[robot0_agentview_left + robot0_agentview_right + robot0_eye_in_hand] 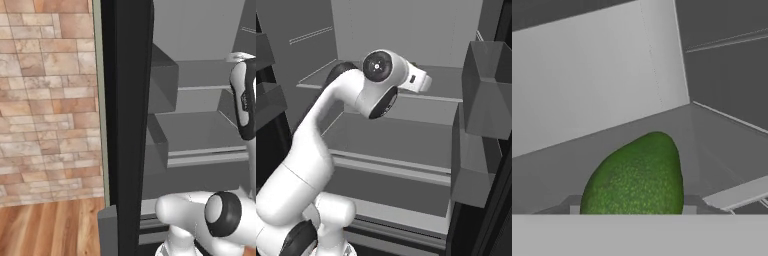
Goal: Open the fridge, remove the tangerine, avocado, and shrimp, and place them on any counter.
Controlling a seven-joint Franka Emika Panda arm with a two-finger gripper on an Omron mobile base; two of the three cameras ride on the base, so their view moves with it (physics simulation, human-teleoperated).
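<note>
The fridge (126, 125) stands open, its light grey shelves (391, 135) bare where they show. My arm reaches deep inside over the upper shelf (446, 82). In the hand view the dark green avocado (637, 175) fills the gap between my two fingertips (574, 206), touching both. My gripper (632, 209) is shut on it, near the back corner of the shelf. The avocado's underside is hidden. The tangerine, the shrimp and the counter are out of view.
The black left fridge door's edge (120, 150) stands close on my left, with a brick wall (47, 100) and wooden floor beyond it. Grey door bins (488, 95) hang on the right door. My own elbow (222, 215) sits low before the fridge.
</note>
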